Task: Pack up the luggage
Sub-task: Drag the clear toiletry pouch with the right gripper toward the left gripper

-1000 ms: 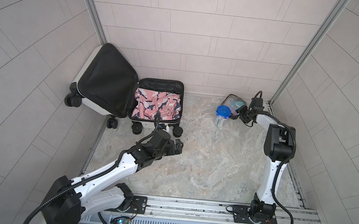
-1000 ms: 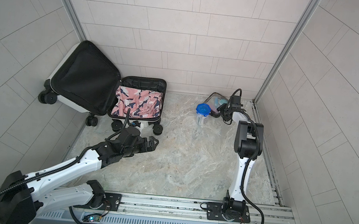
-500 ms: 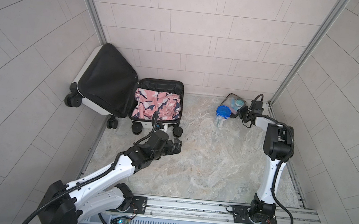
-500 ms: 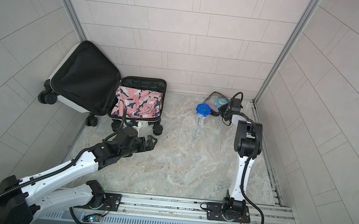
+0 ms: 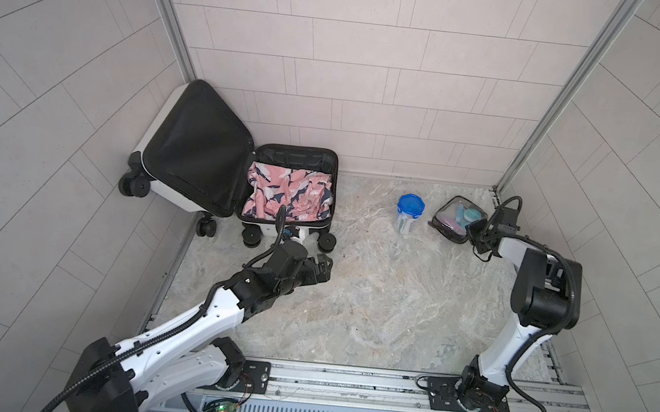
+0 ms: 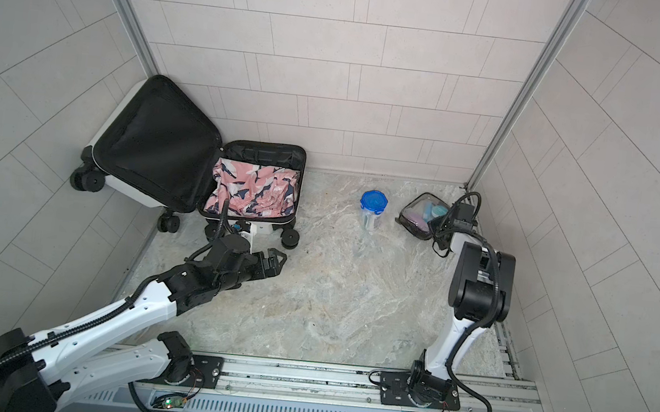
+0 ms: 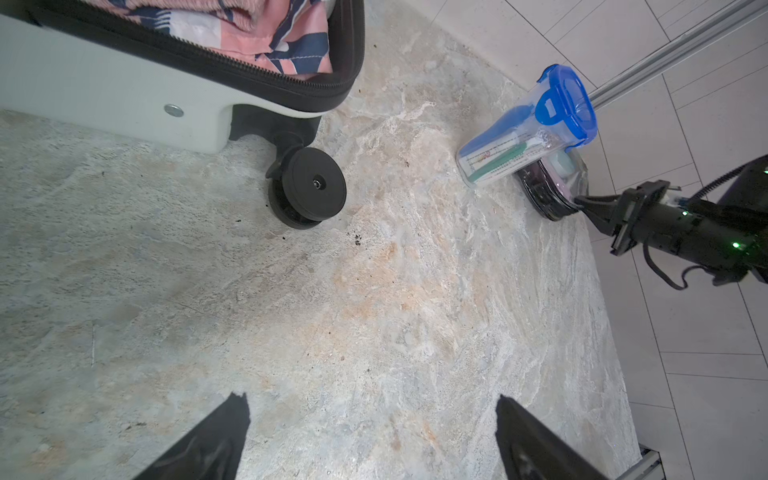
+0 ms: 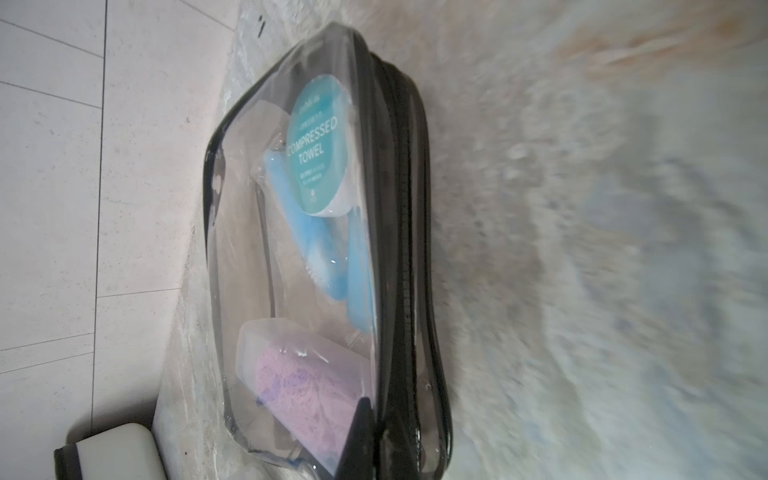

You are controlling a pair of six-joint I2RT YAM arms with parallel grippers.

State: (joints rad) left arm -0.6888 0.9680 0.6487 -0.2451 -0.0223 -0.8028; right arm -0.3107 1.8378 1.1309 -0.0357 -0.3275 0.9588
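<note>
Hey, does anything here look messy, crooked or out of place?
Mostly tidy. The pink patterned garment lies crumpled, not folded, in the open suitcase, whose lid stands tilted open. A few dark specks dot the marble surface near its wheel.

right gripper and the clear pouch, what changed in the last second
The right gripper shut on the clear black-trimmed toiletry pouch and drew it rightward in both top views, away from the clear blue-lidded jar. The open left gripper, the white hard-shell suitcase and the jar stayed put.
</note>
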